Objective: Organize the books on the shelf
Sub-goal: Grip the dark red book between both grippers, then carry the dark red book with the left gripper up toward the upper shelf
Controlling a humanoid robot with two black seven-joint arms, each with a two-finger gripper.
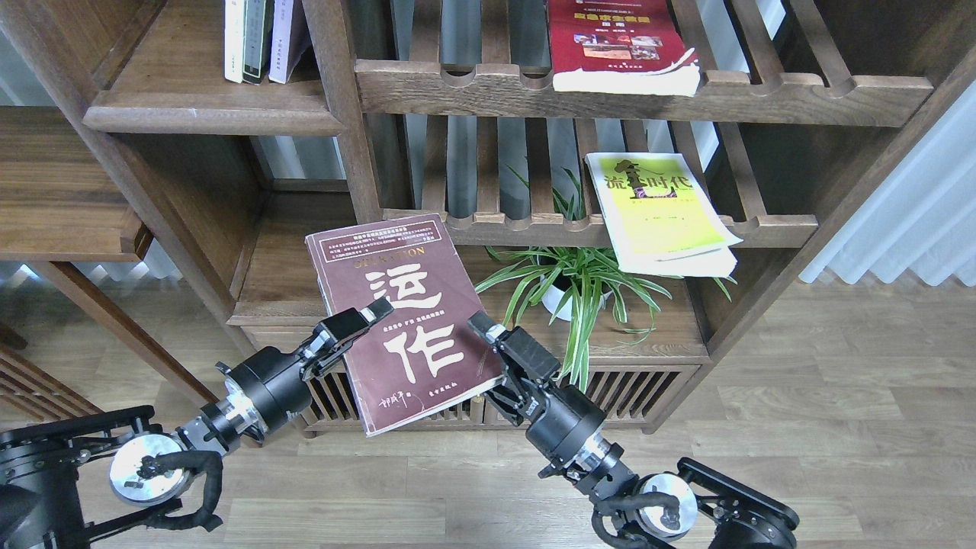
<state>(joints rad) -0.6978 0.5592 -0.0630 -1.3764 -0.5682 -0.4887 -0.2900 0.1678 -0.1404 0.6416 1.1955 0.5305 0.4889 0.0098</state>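
Note:
The dark maroon book (396, 320) with big white characters is held tilted in the air, in front of the low cabinet. My left gripper (364, 322) is shut on its left edge. My right gripper (492, 354) is at the book's right edge, jaws apart, its upper finger (518, 352) lying along that edge. The yellow-green book (659, 210) lies on the lower slatted rack. The red book (618, 46) lies on the upper slatted rack. The solid shelf (206, 114) is at the upper left, above and left of both grippers.
Three slim upright books (255, 38) stand on the solid shelf. A potted spider plant (572, 282) sits just right of the held book. A bookcase post (343, 114) divides the shelf from the slatted racks (534, 88). Wooden floor lies below.

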